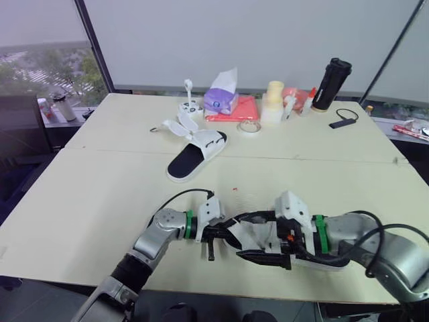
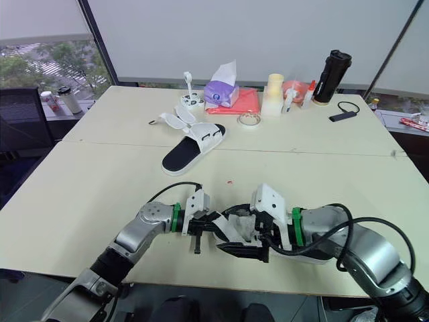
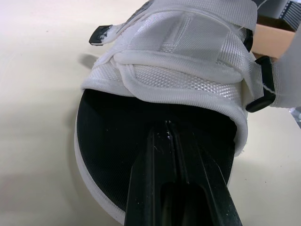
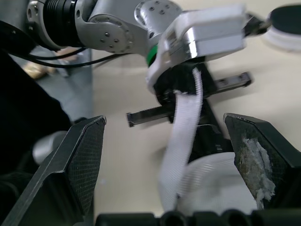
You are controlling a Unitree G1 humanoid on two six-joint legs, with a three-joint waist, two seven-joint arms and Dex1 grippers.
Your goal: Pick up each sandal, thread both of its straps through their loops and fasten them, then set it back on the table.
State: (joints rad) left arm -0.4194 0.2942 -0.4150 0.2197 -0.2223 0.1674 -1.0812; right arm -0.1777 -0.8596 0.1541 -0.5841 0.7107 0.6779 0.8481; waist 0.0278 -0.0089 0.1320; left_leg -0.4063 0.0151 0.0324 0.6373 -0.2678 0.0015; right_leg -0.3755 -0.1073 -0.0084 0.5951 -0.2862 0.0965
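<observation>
Both arms are silver-grey metal with rounded joints. The left arm (image 1: 161, 231) has a green ring (image 1: 189, 225) at the wrist, a white angular block (image 1: 209, 209) beyond it and a thin black cable (image 1: 175, 196) looping over it. The right arm (image 1: 375, 245) has a like green band (image 1: 320, 233), a white housing (image 1: 293, 204) and thick black cables (image 1: 365, 235). Small screws dot the left wrist joint. The left jaws are plain black. The right jaws have cross-hatched faces, one scuffed white.

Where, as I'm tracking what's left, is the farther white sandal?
Left eye view: the white sandal with black footbed lies left of centre, before the purple tissue pack.
</observation>
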